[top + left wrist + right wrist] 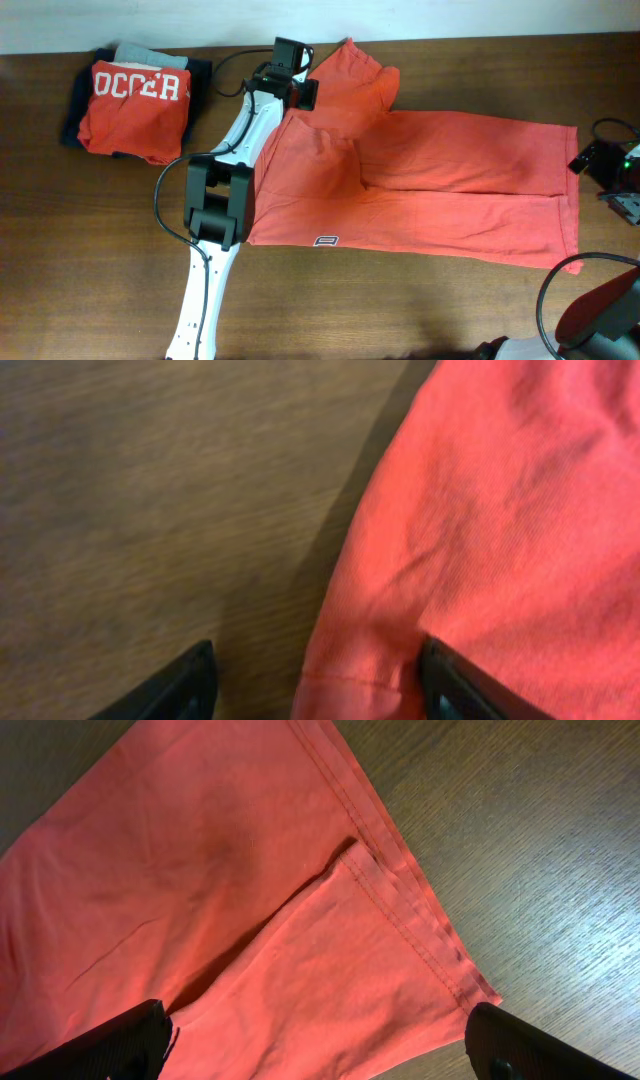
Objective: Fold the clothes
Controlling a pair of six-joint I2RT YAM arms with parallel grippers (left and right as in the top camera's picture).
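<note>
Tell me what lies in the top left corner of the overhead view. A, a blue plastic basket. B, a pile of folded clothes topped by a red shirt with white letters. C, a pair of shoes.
B: the pile of folded clothes sits there, its red lettered shirt on top.

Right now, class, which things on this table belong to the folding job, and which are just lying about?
Belong to the job:
- coral-red T-shirt, spread out
- left gripper, partly open at its edge
- right gripper, open above its stitched edge

Lying about:
- pile of folded clothes, upper left in the overhead view
</note>
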